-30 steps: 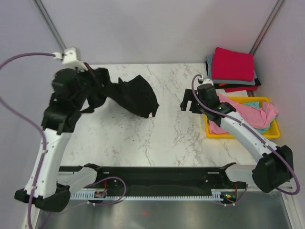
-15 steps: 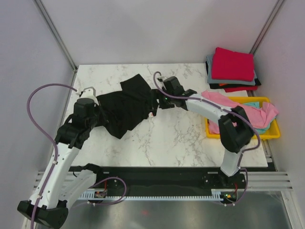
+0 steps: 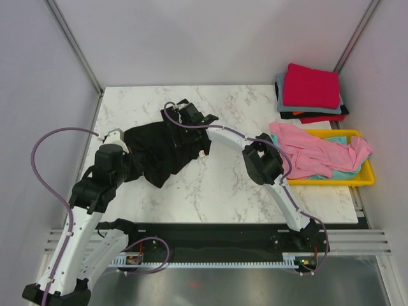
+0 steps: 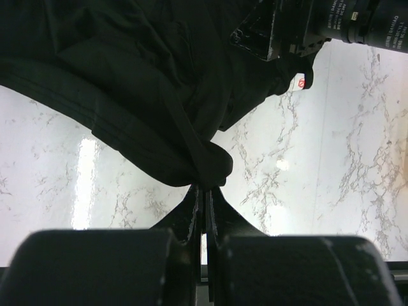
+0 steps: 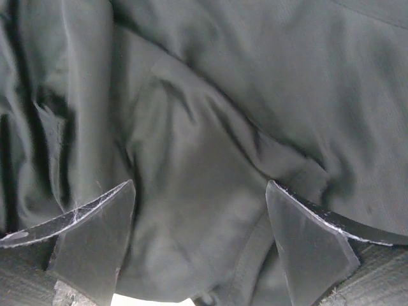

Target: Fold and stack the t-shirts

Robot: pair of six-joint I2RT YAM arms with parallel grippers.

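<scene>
Black tee still crumpled, so most of the folding looks left to do.
On the marble table (image 3: 223, 185), the black t-shirt (image 3: 159, 150) lies bunched well left of the yellow tray (image 3: 331, 182). A pink t-shirt (image 3: 312, 150) waits unfolded in the tray, and a folded stack (image 3: 311, 89) sits behind it. The left gripper (image 4: 203, 191) pinches black cloth, and the right gripper (image 5: 201, 191) is spread over it.

The left gripper (image 4: 203, 199) has its jaws pinched tight on a bunched fold of the black t-shirt (image 4: 146, 83). The shirt spreads rumpled across the top, over the white marble table (image 4: 331, 185). The right arm (image 4: 306, 29) presses into the cloth at upper right.
</scene>
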